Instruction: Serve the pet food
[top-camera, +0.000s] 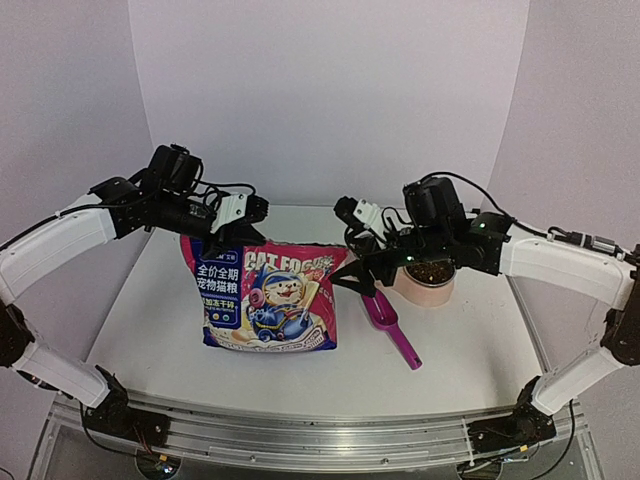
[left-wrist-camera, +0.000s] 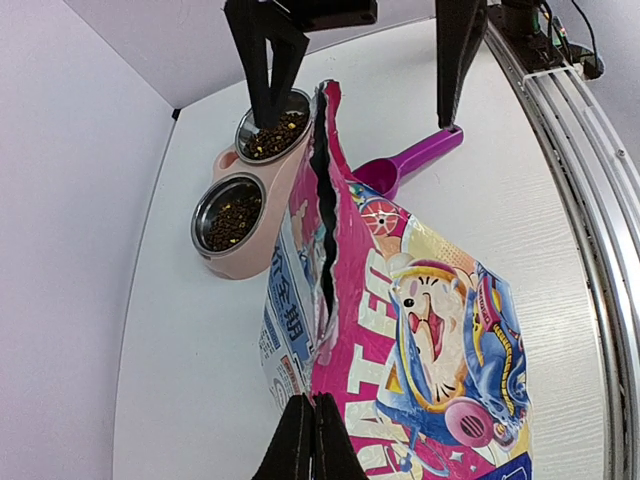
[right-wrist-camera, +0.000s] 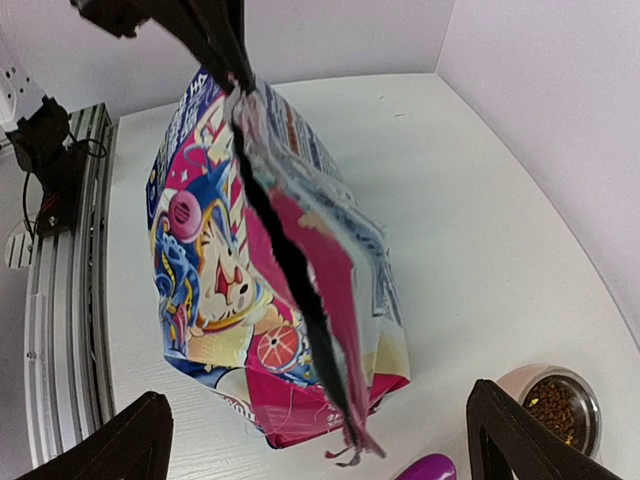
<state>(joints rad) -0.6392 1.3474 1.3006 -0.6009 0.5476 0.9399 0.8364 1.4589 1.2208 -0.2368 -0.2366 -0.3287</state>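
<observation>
The glossy pink, blue and white cat-food pouch (top-camera: 270, 295) stands on the table (top-camera: 460, 340), its torn top gaping. The left fingers (left-wrist-camera: 300, 440) pinch its top corner; the right fingers (right-wrist-camera: 140, 440) are spread wide and empty. Dark brown kibble (left-wrist-camera: 232, 215) fills the pink feeder (left-wrist-camera: 240, 265) at the pouch's 3 o'clock.

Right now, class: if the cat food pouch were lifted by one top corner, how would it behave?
Probably floppy: the pouch creases below the left gripper pinching its corner. Likely bottom-heavy, bulging low. It could spill; its torn mouth gapes open.
</observation>
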